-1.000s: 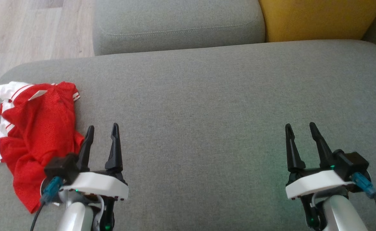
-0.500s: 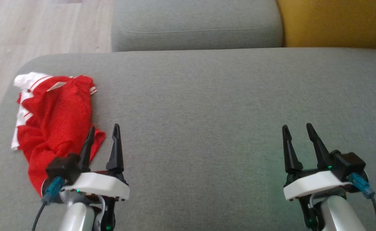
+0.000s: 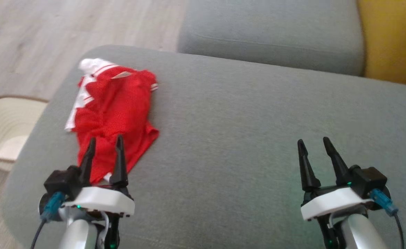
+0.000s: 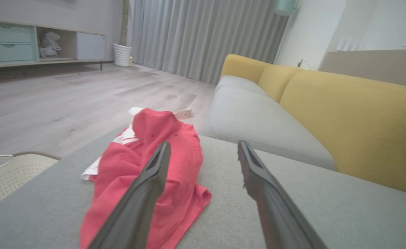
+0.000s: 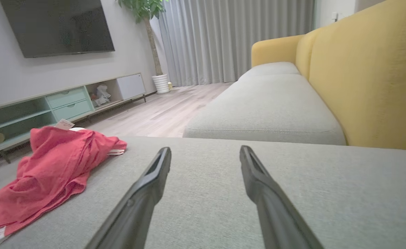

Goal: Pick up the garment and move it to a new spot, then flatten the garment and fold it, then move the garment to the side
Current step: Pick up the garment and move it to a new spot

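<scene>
Since the whole head view has swung toward the robot's left over the last second, the grey seat (image 3: pixel 244 121) now runs slantwise across it, and more floor (image 3: pixel 68 27) and a pale basket (image 3: pixel 12 98) have come in beside the seat's left end. That is the camera turning with the body, not the things sliding.

The garment (image 3: pixel 116 103), red with white trim, lies in the same crumpled heap at the seat's left end, close to the far corner, with one flap trailing toward the robot.

What the turn has changed is the line-up. The left tool (image 3: pixel 105 142) stood beside the garment's right edge; now its tips sit over the near flap. Its fingers are apart with nothing between them, and the left wrist view suggests they hang just above the cloth and do not touch it. The right tool (image 3: pixel 313 142) is also spread and empty, over bare seat well apart from the garment.

The task seems to be at its start, with the pick-up not yet made. The left arm looks placed to dip and close on a fold.
</scene>
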Robot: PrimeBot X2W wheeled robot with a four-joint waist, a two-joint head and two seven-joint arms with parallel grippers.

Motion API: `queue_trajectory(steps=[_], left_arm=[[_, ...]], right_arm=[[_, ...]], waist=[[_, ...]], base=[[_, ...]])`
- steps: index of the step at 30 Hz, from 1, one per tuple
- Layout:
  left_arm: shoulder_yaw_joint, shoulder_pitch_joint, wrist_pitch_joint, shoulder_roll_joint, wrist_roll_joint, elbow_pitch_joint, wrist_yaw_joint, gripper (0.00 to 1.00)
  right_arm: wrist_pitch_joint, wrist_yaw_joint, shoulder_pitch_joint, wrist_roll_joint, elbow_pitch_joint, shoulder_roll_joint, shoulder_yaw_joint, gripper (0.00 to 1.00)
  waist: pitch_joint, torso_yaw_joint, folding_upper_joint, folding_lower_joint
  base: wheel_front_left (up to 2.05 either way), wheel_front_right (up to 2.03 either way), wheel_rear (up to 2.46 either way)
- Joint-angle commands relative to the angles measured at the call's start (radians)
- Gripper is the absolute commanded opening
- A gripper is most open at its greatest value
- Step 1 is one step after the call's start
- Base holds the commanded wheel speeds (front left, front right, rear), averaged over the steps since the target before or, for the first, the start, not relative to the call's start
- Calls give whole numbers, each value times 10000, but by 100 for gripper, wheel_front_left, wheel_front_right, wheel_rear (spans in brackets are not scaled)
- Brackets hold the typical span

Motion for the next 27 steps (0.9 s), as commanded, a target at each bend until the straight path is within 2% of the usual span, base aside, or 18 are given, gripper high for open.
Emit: queue_trajectory(steps=[1,10,27], left_arm=[[444,-217,-122,26,141,-303,31,100],[673,-57,-122,26,398,-375,-70,100],[816,5,-122,26,470,-528,-103,100]], right_arm=[[-132,-9,-184,99,-267,-58,304,100],[-135,-9,-158,365,-181,-58,639,100],[-137,-9,-299,501,-100,-58,839,100]], waist=[[-142,718,0,0],[-174,2084,0,0],[-45,2182,0,0]], base=[[0,0,0],[0,0,0],[0,0,0]])
